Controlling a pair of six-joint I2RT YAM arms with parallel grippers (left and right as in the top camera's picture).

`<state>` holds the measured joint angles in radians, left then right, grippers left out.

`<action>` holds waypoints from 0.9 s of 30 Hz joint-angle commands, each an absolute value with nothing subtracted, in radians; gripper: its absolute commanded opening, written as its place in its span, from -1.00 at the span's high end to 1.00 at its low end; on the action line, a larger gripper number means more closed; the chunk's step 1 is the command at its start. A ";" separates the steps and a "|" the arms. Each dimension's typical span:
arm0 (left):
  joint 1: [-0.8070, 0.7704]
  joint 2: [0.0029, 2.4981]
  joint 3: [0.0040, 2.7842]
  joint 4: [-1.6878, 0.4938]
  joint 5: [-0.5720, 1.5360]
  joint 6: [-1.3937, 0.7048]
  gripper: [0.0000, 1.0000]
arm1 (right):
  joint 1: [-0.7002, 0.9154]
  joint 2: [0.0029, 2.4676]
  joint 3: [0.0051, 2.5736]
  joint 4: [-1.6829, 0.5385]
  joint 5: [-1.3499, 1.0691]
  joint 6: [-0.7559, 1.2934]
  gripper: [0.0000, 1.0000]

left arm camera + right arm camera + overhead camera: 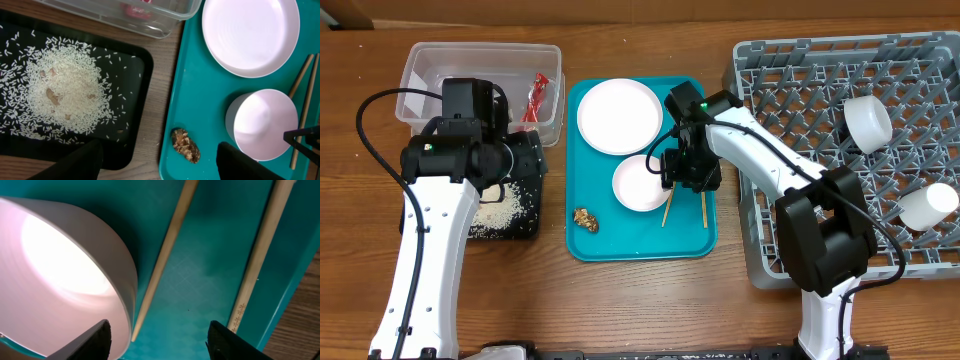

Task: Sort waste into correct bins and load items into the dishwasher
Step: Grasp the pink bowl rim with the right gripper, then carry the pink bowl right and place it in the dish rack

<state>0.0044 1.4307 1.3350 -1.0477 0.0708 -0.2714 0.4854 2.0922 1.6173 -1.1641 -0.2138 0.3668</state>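
Overhead view shows two arms at work over a wooden table, where a teal serving tray sits between the bins on the left and a grey dish rack on the right. On the teal tray, a round white plate lies at the far end, a pale bowl just nearer, two wooden chopsticks to the bowl's right, and a small brown food lump near the left edge. The right fingers are spread apart and hang low over the tray beside the bowl. In the right wrist view, one chopstick runs down between them and the other ends at the right-hand finger, neither of them pinched. The left fingers are also spread wide and hold nothing. The left wrist view places them above the strip of table between the black tray and the teal tray. Loose white rice grains lie heaped in the black tray, with small brownish bits among them. Beyond it, the clear plastic tub holds a crumpled red wrapper at its right end. In the rack, a small white cup rests near the middle and another sits nearer, at the right edge.
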 commanded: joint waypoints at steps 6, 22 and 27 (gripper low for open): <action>0.006 1.436 1.344 -1.047 0.079 -0.286 -0.50 | 0.509 2.088 1.562 -1.108 -0.223 0.445 -0.18; 0.006 1.436 1.344 -1.048 0.079 -0.285 -0.50 | 0.493 2.087 1.553 -1.089 -0.230 0.450 0.92; 0.006 1.436 1.344 -1.048 0.079 -0.285 -0.50 | 0.459 2.062 1.581 -1.121 -0.224 0.436 0.92</action>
<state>0.0044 1.4307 1.3350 -1.0481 0.0708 -0.2714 0.4862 2.0922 1.5513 -1.1103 -0.2283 0.4450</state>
